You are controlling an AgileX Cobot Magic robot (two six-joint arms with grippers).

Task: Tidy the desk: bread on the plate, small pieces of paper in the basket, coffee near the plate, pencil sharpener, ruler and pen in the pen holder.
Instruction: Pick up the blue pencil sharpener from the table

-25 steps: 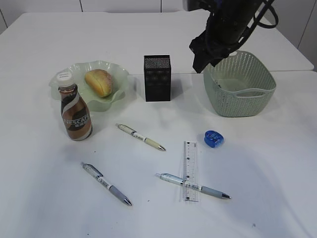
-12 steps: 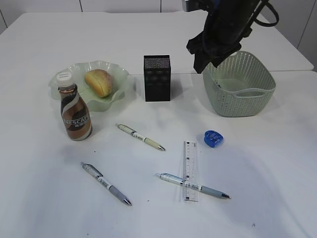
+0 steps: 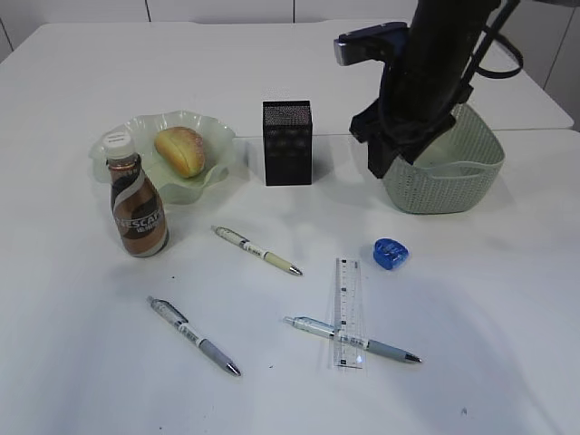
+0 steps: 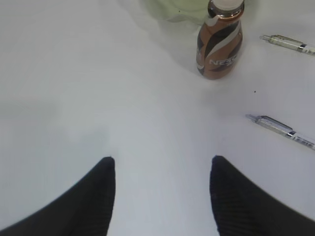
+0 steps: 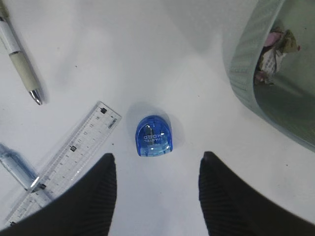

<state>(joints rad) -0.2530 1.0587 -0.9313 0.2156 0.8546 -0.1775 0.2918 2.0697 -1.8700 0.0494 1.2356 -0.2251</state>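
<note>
Exterior view: right arm (image 3: 426, 82) above basket (image 3: 471, 181)

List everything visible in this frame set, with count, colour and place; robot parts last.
desk: 1, white, under everything
plate: 1, pale green, back left
bread: 1, golden-brown, on plate
coffee bottle: 1, brown, before plate
pen holder: 1, black, back centre
basket: 1, sage green, back right
paper pieces: crumpled, in basket
pencil sharpener: 1, blue, before basket
ruler: 1, clear, crossing one pen
pens: 3, front
left gripper: open, empty
right gripper: open, above sharpener
</note>
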